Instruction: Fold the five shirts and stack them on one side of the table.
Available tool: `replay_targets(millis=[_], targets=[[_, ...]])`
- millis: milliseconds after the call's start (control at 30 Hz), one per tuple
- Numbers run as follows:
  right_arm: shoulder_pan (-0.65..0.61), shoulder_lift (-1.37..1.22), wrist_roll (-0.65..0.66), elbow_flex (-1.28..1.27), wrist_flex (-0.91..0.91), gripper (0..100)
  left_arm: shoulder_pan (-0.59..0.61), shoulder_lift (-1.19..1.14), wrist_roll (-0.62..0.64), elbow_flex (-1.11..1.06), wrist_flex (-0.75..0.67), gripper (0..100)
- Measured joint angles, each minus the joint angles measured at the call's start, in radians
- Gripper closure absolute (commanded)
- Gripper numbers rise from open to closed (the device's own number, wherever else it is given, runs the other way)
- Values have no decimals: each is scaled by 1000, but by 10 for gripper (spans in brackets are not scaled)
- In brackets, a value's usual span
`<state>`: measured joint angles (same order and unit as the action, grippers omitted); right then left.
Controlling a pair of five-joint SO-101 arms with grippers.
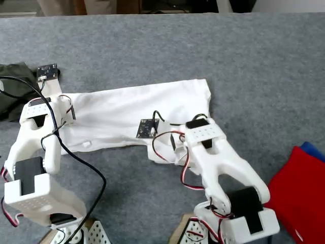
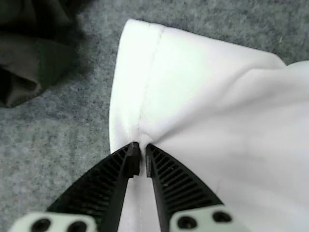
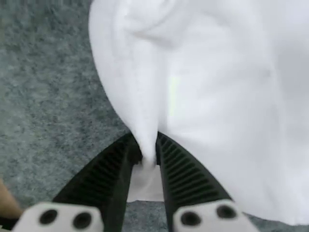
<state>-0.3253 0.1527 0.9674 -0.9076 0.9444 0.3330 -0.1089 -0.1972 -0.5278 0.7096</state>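
The white shirt [image 1: 127,109] lies spread across the middle of the grey worktop [image 1: 254,61], its long side running left to right. It looks light, thin and limp, likely to sag, stretch and drag on the felt-like surface rather than hold any shape, so it is best held by pinching a hem or a doubled edge, not the single middle layer.

The left gripper [image 2: 140,152] sits at the shirt's left end, its fingers [image 2: 171,176] closed on a seamed fold of white cloth. The right gripper [image 3: 148,145] sits at the shirt's near edge, right of centre, its fingers [image 3: 181,169] pinching a gathered ridge of the fabric. With two grips well apart, the cloth should probably lift as a slack span, and uneven pulls would likely skew the fold.

A dark shirt [image 1: 12,86] lies bunched at the far left edge, just beside the left arm. A red shirt [image 1: 299,193] lies at the near right edge, with blue cloth [image 1: 312,149] peeking out behind it. The open room is the far side and the right-centre of the worktop. The left side is tight, and the arms' loose cables hang over the shirt.
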Motion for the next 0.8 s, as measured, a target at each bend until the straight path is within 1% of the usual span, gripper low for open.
replay_targets(millis=[100, 300, 533, 733, 800], targets=[[12, -8, -5, 78, 35, 995, 0, 0, 0, 0, -5, 981], [12, -68, -6, 408, 167, 995, 0, 0, 0, 0, -5, 981], [12, -304, 25, 799, 264, 995, 0, 0, 0, 0, -5, 981], [-5, -523, 86, 1117, 345, 993, 0, 0, 0, 0, -5, 981], [-15, -578, 121, 1194, 359, 962, 0, 0, 0, 0, -5, 981]])
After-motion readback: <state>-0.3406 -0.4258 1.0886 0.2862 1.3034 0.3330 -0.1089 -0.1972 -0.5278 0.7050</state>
